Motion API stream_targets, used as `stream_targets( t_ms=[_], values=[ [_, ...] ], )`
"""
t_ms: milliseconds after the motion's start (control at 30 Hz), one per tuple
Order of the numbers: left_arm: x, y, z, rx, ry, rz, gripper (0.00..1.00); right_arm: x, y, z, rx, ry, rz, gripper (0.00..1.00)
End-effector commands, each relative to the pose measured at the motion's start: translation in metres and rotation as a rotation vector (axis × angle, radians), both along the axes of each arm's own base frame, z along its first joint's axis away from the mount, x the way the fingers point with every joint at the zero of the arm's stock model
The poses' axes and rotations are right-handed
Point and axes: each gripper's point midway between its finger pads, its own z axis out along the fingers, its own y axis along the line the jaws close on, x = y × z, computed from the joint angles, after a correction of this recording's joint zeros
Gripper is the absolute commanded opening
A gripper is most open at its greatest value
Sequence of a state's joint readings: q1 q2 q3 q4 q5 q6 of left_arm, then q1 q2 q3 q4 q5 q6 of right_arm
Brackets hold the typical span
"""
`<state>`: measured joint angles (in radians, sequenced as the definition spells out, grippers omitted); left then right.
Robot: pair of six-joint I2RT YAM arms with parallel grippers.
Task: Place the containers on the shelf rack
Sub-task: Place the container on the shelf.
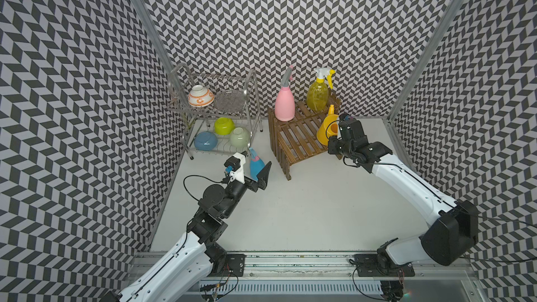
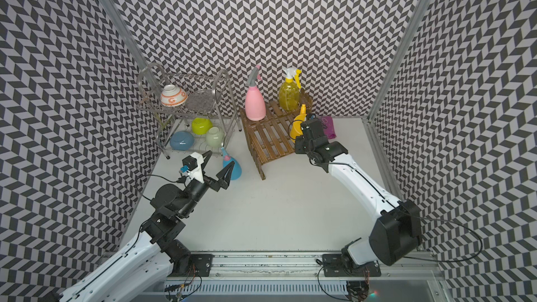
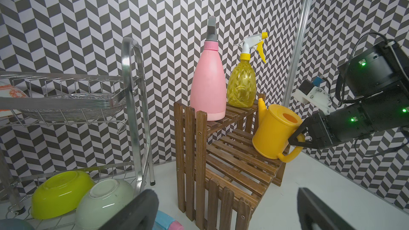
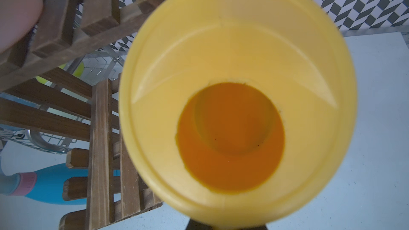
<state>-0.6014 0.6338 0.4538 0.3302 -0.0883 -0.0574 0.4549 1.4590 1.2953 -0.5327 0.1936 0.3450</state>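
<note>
Chevron-patterned walls close in a white table point(image 1: 290, 213) where two robot arms work to stock a brown wooden shelf rack point(image 1: 302, 140). A pink spray bottle point(image 1: 284, 103) and a translucent yellow trigger sprayer point(image 1: 318, 95) stand upright, side by side, on the rack's upper step. The right pincer point(image 3: 295, 142) pinches the handle of a yellow watering can point(image 3: 274, 129), which hangs tilted at the outer end of the lower step, spout toward the upper step. Whether its base already bears on the slats cannot be told. The left pincer point(image 2: 220, 159), spread wide and holding nothing, hovers over a blue spray bottle point(image 1: 255, 167) standing upright on the table, between the shelf rack and a silver wire dish rack point(image 3: 128, 89) holding bowls point(image 1: 224, 125).

Two containers appear shelved, one is being set down and one is yet to be picked up. The can looks like the likelier upset. Let go while tilted and so near the step's end, it could rock off the slats onto the table, and its spout sits close enough to the sprayer to nudge it. The blue bottle poses its own hazard: a tapered, smooth body standing upright may tip or squirt out of closing jaws. The dish rack's foot also stands near enough to catch a wide-spread finger.
</note>
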Motion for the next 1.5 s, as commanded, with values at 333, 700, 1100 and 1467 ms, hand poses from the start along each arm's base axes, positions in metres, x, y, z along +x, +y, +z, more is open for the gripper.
stream_targets(
  t_ms=[333, 700, 1100, 1467],
  values=[
    [-0.002, 0.0, 0.025, -0.028, -0.059, -0.01, 1.0, 0.009, 0.006, 0.02, 0.054, -0.062, 0.006, 0.32],
    [-0.001, -0.003, 0.026, -0.031, -0.056, -0.023, 1.0, 0.001, 0.004, 0.028, 0.069, -0.089, 0.018, 0.43],
    [0.001, -0.007, 0.026, -0.037, -0.045, -0.038, 1.0, -0.026, -0.01, 0.054, 0.094, -0.207, 0.032, 0.72],
    [0.002, -0.009, 0.023, -0.058, -0.018, -0.051, 1.0, -0.073, -0.023, 0.113, 0.193, -0.486, 0.102, 0.77]
  ],
)
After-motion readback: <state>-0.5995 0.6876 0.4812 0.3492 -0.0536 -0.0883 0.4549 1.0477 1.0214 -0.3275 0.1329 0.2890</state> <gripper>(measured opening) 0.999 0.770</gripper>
